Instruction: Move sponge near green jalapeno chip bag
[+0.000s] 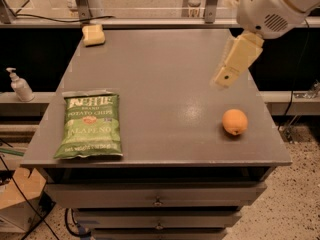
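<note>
The pale yellow sponge lies at the far left corner of the grey table. The green jalapeno chip bag lies flat at the near left edge. My gripper hangs above the right part of the table, its pale yellow fingers pointing down and left, far from both the sponge and the bag. It holds nothing that I can see.
A round orange fruit sits near the table's right front. A white pump bottle stands on a ledge left of the table. Drawers are below the tabletop. A rail runs behind the table.
</note>
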Controlling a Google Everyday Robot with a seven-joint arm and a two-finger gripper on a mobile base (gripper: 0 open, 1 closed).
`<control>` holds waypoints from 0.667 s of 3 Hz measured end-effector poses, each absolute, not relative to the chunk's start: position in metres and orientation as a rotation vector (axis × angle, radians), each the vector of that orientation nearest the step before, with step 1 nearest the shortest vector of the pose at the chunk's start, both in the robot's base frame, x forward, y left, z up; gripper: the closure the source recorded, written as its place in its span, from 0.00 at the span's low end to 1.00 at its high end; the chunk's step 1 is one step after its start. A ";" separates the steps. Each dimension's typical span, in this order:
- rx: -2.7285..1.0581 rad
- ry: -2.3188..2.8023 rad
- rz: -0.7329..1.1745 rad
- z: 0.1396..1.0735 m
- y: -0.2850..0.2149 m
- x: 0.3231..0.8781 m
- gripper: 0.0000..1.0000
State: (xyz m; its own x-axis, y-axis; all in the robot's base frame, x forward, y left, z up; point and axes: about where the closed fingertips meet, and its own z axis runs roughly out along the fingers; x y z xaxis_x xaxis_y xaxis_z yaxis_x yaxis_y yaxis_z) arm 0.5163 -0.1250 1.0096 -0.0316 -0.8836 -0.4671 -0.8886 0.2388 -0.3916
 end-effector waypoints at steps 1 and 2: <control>-1.606 1.820 0.099 1.004 -0.094 0.547 0.00; -1.580 1.771 0.187 0.989 -0.058 0.580 0.00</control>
